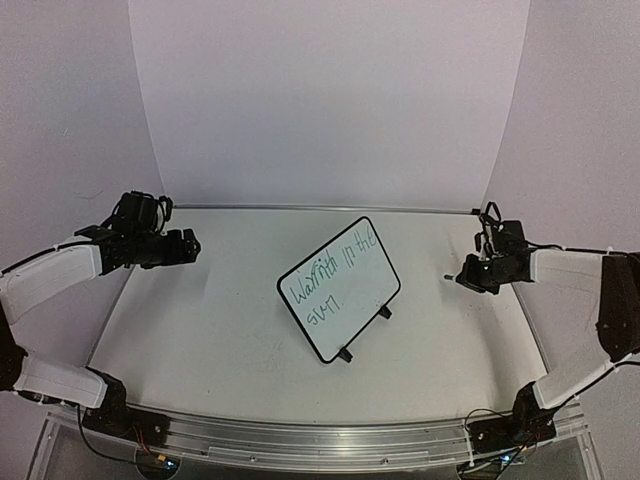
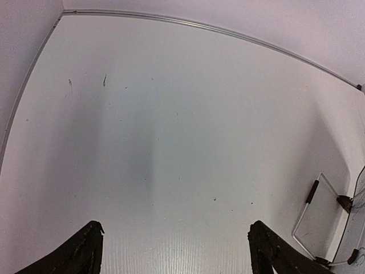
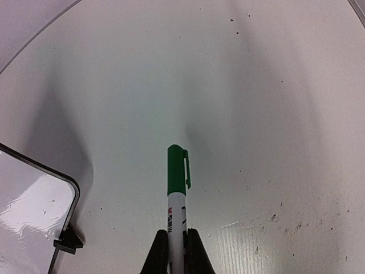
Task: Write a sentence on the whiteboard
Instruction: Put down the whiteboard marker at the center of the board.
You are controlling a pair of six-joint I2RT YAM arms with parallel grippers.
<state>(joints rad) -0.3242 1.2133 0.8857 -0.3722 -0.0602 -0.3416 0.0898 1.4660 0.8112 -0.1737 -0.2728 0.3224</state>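
A small rectangular whiteboard [image 1: 340, 288] with a thin black frame and rounded corners stands near the middle of the flat white table [image 1: 200, 330], a little towards its right edge. It is turned diagonally, so its lower corner points at the near edge and its upper corner at the far right corner. It leans back on two small black feet [image 1: 347, 355] that rest on the table top. Two lines of green handwriting [image 1: 335, 275] run across its white face; the letters are too small to read with certainty.

The left gripper [image 1: 190, 247] hangs in the air over the far left part of the table, well apart from the whiteboard. In the left wrist view, the left gripper [image 2: 175, 228] has its dark fingers [image 2: 85, 251] spread wide, released, with only bare table [image 2: 171, 114] between them. The whiteboard [image 2: 322, 211] shows at the lower right of that view.

The right gripper [image 1: 472, 275] is held above the table's right edge, level with the whiteboard's far half and clear of it. In the right wrist view, the right gripper [image 3: 175, 242] is clenched on a slim white-barrelled marker [image 3: 177, 182] with a green clip cap. The capped end points outward over the table [image 3: 228, 85]. A rounded corner of the whiteboard [image 3: 28, 211] and one black foot lie at the lower left of that view, apart from the marker.
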